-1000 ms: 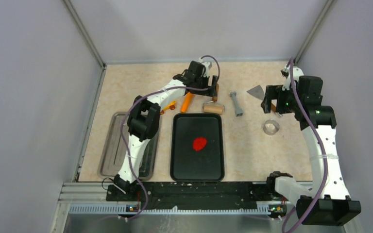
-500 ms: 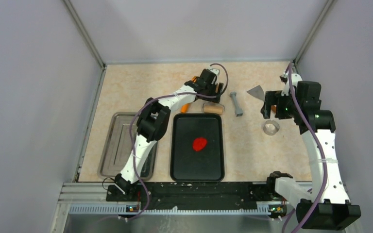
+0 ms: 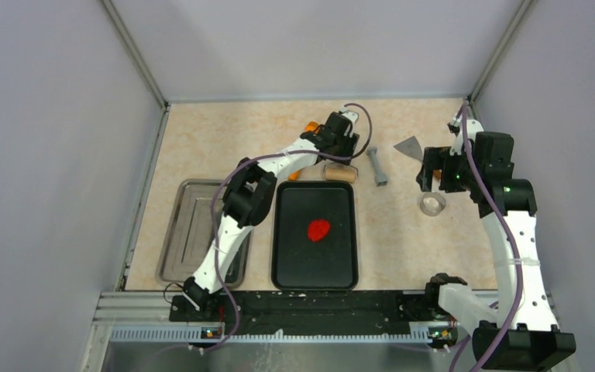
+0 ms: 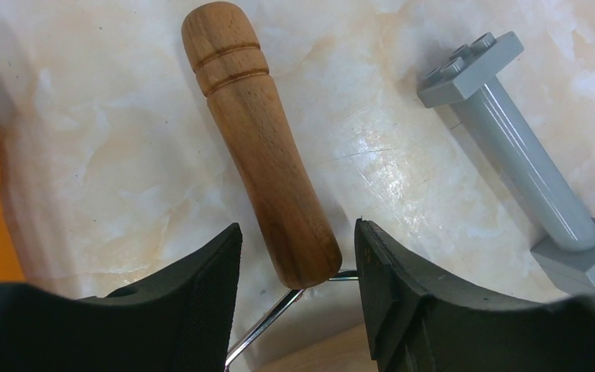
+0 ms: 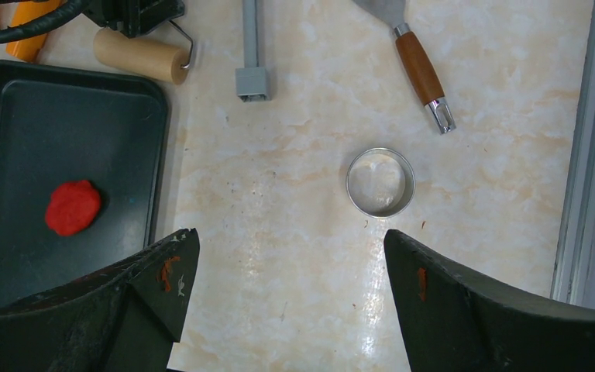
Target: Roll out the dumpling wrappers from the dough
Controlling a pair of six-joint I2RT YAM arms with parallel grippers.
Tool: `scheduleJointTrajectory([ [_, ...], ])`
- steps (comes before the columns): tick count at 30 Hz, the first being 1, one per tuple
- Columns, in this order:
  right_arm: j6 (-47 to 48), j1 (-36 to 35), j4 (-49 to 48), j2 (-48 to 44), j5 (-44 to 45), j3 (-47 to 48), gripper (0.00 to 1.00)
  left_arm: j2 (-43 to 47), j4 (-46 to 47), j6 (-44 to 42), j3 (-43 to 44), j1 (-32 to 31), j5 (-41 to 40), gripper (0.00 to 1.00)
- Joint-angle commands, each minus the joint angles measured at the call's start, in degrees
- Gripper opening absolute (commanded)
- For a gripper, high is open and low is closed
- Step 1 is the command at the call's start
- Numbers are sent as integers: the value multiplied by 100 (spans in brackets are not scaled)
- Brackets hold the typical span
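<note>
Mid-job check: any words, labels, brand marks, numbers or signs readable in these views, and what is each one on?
No readable text anywhere. The wooden roller handle, grey stud-topped plastic post, black tray, red dough, metal ring cutter and brown-handled scraper are all unmarked. The reddish marks on the fingers of the right gripper are smears, not characters.
</note>
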State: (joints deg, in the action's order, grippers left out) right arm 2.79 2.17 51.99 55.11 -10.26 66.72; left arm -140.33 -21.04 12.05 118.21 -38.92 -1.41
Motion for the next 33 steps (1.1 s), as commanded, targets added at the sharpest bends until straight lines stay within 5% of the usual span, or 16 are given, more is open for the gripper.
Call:
scheduleJointTrajectory([
  [1, -57, 37, -66, -133, 25, 13, 91, -68, 128, -98, 137, -24, 79, 59],
  [5, -51, 41, -33, -132, 25, 59, 90, -164, 52, 0, 126, -50, 80, 56],
  [9, -49, 37, -53, -128, 41, 83, 90, -130, -56, 22, 7, -43, 243, 41],
  [15, -68, 47, -194, -50, -50, 54, 90, 178, 182, -570, 254, 34, 198, 0],
  [20, 11, 50, -514, -16, -778, 183, 92, 593, 212, -1559, 654, 167, 851, 0],
  [24, -87, 47, -695, 339, -1066, 491, 91, 1665, 877, -2446, -367, 171, 1666, 0],
  [28, 152, 48, -833, 597, -1346, 1060, 81, 2683, 762, -2792, -1178, 159, 2394, 0],
  [33, 44, 49, -1130, 813, -2095, 1534, 91, 3945, 233, -3417, -2221, 158, 3601, 0],
])
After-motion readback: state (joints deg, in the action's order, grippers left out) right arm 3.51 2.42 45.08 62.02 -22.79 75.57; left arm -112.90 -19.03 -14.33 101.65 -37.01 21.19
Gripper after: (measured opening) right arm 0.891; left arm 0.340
